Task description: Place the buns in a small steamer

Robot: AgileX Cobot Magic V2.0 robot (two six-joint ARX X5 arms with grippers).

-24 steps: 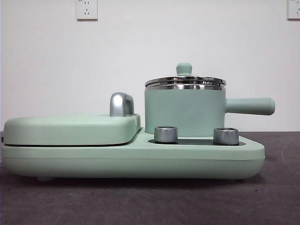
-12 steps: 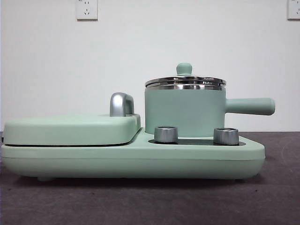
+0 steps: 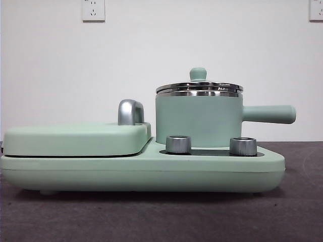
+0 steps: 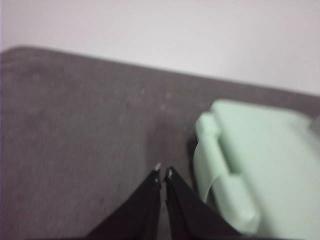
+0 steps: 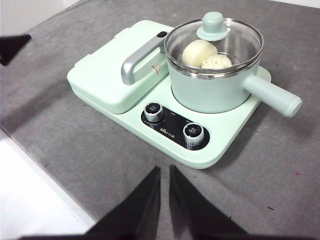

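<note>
The small steamer (image 3: 199, 120) is a mint-green pot with a side handle, standing on the right of the green cooker base with its lid on. In the right wrist view the steamer (image 5: 212, 85) shows both buns through the glass lid (image 5: 214, 40): the plain cream bun (image 5: 198, 51) and the ridged bun (image 5: 217, 62). My right gripper (image 5: 164, 170) is shut and empty, well back from the cooker above the grey cloth. My left gripper (image 4: 163, 172) is shut and empty over the cloth beside the griddle's corner (image 4: 225, 165).
The flat griddle section (image 3: 75, 138) with a chrome handle (image 3: 130, 112) fills the cooker's left half. Two chrome knobs (image 3: 178, 144) sit in front of the pot. The pot's handle (image 3: 270, 114) sticks out to the right. A grey cloth (image 5: 90, 150) covers the table.
</note>
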